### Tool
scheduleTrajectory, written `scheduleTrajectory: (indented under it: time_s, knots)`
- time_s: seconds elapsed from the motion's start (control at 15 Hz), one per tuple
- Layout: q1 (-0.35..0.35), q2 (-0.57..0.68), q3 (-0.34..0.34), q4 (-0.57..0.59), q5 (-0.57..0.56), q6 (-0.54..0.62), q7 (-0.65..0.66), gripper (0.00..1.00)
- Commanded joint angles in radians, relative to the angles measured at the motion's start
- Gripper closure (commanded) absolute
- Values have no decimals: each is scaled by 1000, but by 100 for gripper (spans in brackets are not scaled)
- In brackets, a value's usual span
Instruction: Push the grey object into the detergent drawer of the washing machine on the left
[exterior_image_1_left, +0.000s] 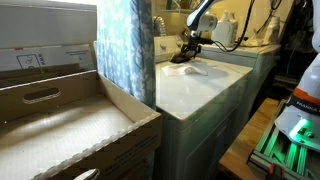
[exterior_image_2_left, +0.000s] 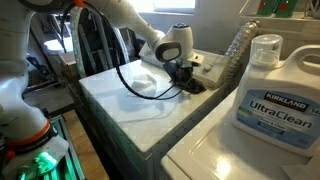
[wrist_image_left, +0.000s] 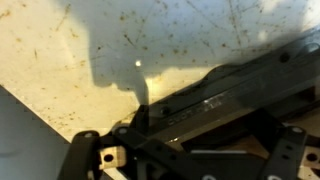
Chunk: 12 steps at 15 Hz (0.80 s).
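The tool (exterior_image_2_left: 181, 74) is held low at the rear edge of the washing machine's worktop (exterior_image_2_left: 125, 115), by the corner nearest the jug (exterior_image_2_left: 270, 85); it is fully open. The grey object (exterior_image_2_left: 193, 86) is seen just beside the tool, on its jug side, so a push along that rear edge is judged needed. In the wrist view a long dark strip (wrist_image_left: 225, 88) is shown ahead, its length lying along the rear edge; the exterior views show this as a dark shape by the tool
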Motion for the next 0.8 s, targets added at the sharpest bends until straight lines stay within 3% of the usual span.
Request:
scheduleTrajectory:
  time_s: [0.0, 0.33, 0.73]
  knots:
    - [25, 92, -10, 45, -11, 87, 5, 0]
    - [28, 12, -8, -2, -34, 70, -34, 0]
    - [86, -66, -64, -87, -163, 24, 13, 0]
